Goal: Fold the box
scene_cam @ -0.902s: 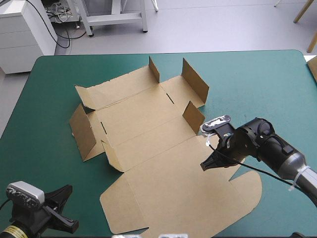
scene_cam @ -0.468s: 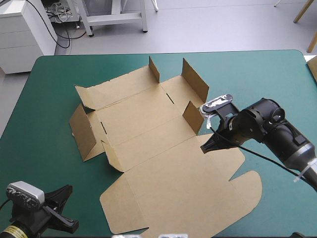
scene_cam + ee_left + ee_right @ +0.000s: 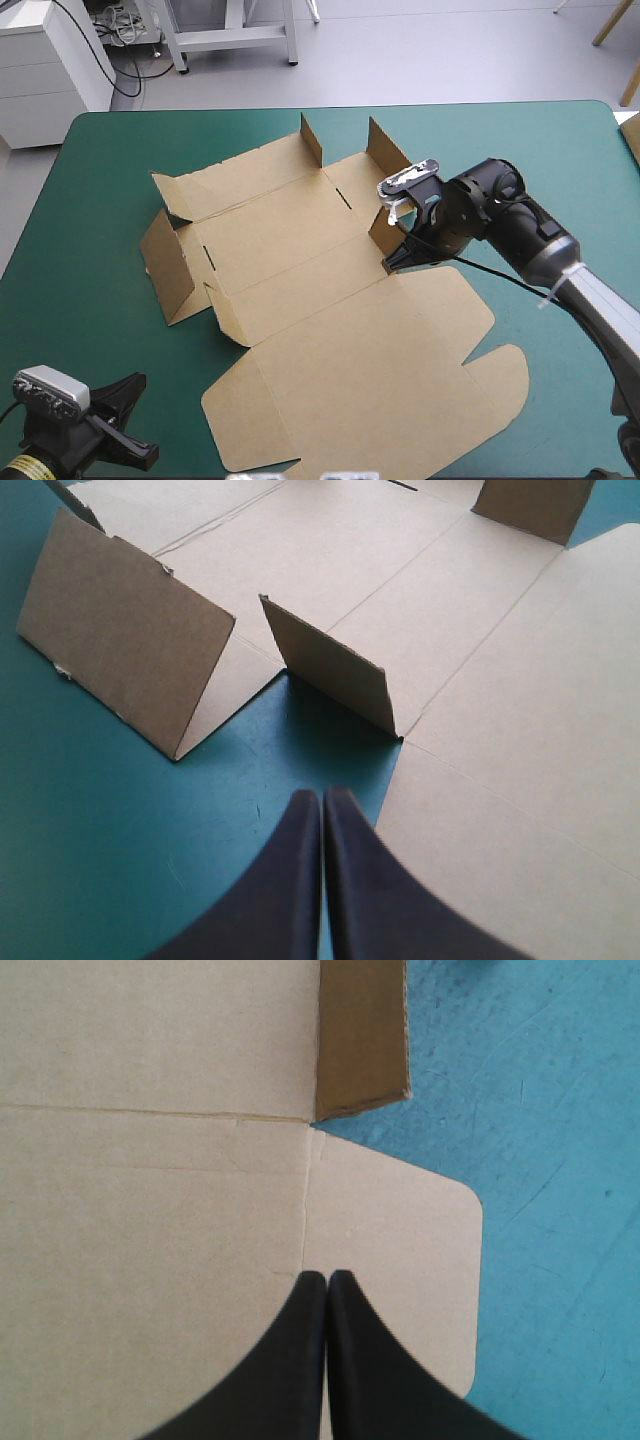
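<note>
The brown box (image 3: pixel 330 310) lies as a cut sheet on the teal-green cover, its big lid panel flat toward the front and several small flaps raised. My right gripper (image 3: pixel 388 264) (image 3: pixel 327 1276) is shut with nothing in it. Its tip hangs well above the board at the crease beside a raised side flap (image 3: pixel 390 234) (image 3: pixel 362 1040). A rounded tab (image 3: pixel 425 1260) lies flat beside it. My left gripper (image 3: pixel 322 796) is shut and empty near the table's front left corner (image 3: pixel 128 425). It points at a raised flap (image 3: pixel 330 670) and sits off the board.
A larger raised flap (image 3: pixel 120 650) stands at the box's left end. Two upright flaps (image 3: pixel 392 158) stand at its far side. A pale brown edge (image 3: pixel 632 135) shows at the table's right edge. Bare teal-green cover (image 3: pixel 540 160) lies right of the box.
My right gripper has moved from over the lid's right side toward the far left, up to the raised side flap. The left arm and the box have not moved.
</note>
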`<state>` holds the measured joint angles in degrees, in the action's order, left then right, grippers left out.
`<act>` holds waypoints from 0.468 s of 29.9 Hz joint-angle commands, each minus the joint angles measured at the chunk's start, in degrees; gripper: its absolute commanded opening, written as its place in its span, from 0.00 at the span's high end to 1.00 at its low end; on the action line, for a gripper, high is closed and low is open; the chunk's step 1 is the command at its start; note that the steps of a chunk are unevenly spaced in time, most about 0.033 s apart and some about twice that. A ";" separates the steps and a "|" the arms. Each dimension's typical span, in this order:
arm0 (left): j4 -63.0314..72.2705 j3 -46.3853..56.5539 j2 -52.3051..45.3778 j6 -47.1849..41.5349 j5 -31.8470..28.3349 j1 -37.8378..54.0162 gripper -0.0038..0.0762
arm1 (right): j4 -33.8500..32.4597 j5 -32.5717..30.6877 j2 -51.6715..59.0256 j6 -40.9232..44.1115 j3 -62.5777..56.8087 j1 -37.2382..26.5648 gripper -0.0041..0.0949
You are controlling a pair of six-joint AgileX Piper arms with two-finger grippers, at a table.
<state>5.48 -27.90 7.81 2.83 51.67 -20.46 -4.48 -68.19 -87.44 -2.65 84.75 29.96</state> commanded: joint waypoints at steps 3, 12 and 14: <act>0.72 -1.26 0.80 -0.25 -3.99 -0.08 0.96 | -0.87 1.18 -2.30 -2.20 6.17 -0.59 0.98; 0.72 -1.26 0.80 -0.25 -3.99 -0.08 0.96 | 7.54 1.18 -7.06 -5.39 11.98 -7.14 0.98; 0.72 -1.26 0.80 -0.25 -3.99 -0.08 0.96 | 9.20 1.18 -7.75 -7.09 12.24 -8.54 0.98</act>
<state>5.48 -27.90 7.81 2.83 51.67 -20.46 1.94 -68.19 -96.61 -7.45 94.73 23.32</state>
